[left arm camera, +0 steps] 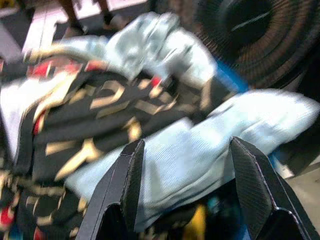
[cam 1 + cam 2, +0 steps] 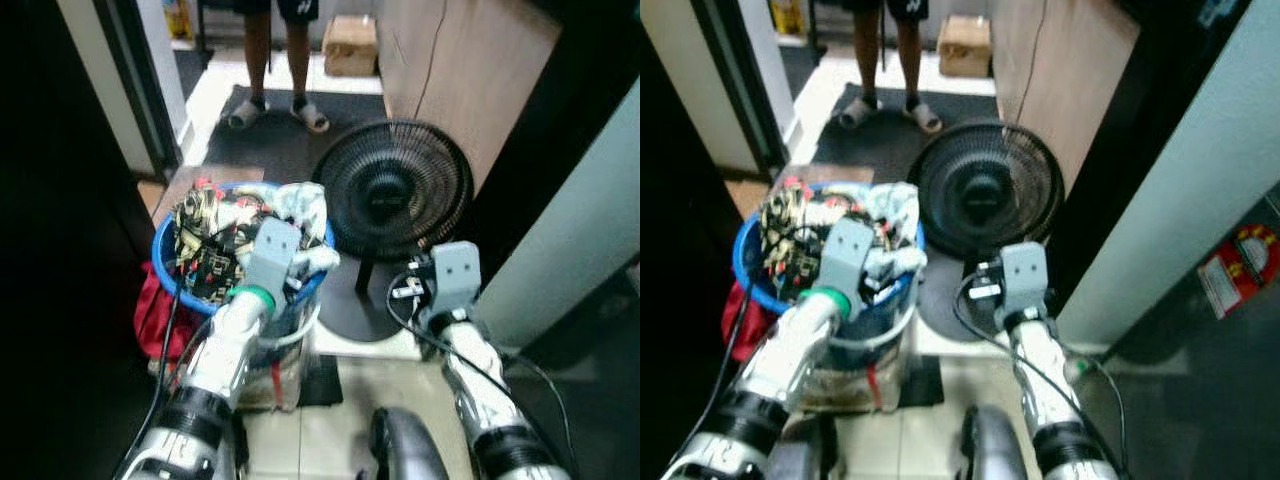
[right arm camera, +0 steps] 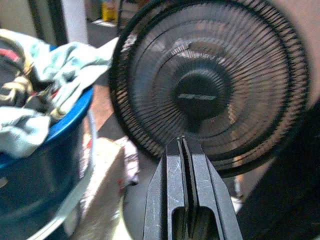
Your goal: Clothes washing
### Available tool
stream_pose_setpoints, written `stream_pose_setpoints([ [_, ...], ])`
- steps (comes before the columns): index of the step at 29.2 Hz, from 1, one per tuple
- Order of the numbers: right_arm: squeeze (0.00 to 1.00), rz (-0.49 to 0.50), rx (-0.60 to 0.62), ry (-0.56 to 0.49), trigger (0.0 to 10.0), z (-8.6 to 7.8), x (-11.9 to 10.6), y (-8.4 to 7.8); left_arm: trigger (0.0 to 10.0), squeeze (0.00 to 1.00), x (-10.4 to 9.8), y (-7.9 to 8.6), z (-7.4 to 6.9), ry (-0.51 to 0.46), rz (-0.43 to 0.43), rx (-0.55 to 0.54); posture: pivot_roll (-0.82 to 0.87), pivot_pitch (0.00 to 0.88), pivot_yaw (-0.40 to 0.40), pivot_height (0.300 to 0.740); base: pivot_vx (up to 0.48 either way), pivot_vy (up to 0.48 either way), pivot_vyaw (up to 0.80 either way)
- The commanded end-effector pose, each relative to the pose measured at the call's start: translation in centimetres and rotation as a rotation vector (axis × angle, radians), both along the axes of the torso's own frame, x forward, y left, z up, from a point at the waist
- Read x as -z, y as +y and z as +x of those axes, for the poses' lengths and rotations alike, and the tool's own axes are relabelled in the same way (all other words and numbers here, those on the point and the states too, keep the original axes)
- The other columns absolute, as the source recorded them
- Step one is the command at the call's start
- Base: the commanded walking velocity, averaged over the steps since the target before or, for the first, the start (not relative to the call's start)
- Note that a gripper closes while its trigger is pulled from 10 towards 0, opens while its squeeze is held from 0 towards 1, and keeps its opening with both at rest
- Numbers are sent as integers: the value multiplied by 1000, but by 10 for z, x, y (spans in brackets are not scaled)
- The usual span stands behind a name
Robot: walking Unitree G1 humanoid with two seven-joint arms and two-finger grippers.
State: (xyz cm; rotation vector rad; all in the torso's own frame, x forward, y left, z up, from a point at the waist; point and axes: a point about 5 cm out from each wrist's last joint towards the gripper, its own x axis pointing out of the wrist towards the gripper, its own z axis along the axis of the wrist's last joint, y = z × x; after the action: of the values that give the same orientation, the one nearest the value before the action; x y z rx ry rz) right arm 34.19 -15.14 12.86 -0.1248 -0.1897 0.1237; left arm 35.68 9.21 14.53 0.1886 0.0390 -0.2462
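Blue basket [image 2: 166, 262] heaped past its rim with clothes [image 2: 222, 232], open from above; black fan [image 2: 392, 190] crowds its right side (nearly touching).

Laundry, one load, in my blue basket [image 2: 164, 262] on a cardboard box just beside the black fan. Contents heaped above the rim: a black garment with gold and red print [image 2: 208, 243], crumpled across the middle and my left side; a pale blue cloth [image 1: 200, 150], soft, draped over the near rim; more pale blue fabric [image 2: 303, 202] bunched at the fan side.
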Motion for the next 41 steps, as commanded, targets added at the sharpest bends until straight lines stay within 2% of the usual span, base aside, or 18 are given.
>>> stream_pose_setpoints([
  [1,0,-6,5,16,10000,0,3,-2,10000,0,6,-2,-2,19,7,3,84,108,0,585,0,0,0],
  [14,0,7,-19,0,10000,1,-3,1,10000,0,5,-2,0,24,0,-1,82,105,-1,585,0,0,0],
  [15,0,31,-41,-27,10000,3,-13,4,10000,0,-2,-2,2,14,-16,-5,82,108,0,585,0,0,0],
  [17,0,31,-41,-27,10000,3,-13,4,10000,0,-2,-2,2,14,-16,-5,82,108,0,585,0,0,0],
  [19,0,44,-90,-78,10000,6,-30,9,10000,0,-17,-3,6,-26,-39,-4,82,112,1,585,0,0,0],
  [21,0,25,-110,-90,10000,7,-34,12,10000,0,-25,-3,7,-55,-29,3,84,115,2,585,0,0,0],
  [28,0,3,-98,-61,10000,4,-23,11,10000,0,-15,-1,2,-44,9,4,87,121,4,585,0,0,0],
  [29,0,3,-87,-48,10000,2,-19,9,10000,0,-5,0,-4,-29,37,14,84,125,5,585,0,0,0],
  [35,0,4,-77,-37,10000,0,-18,4,10000,0,1,-2,-9,-16,45,26,83,127,5,585,0,0,0],
  [37,0,-3,-86,-39,10000,2,-21,5,10000,0,-8,3,-4,-42,51,7,83,127,5,585,0,0,0],
  [41,0,-4,-112,-69,10000,10,-32,14,10000,0,-38,27,12,-110,61,-62,90,130,-4,585,0,0,0],
])
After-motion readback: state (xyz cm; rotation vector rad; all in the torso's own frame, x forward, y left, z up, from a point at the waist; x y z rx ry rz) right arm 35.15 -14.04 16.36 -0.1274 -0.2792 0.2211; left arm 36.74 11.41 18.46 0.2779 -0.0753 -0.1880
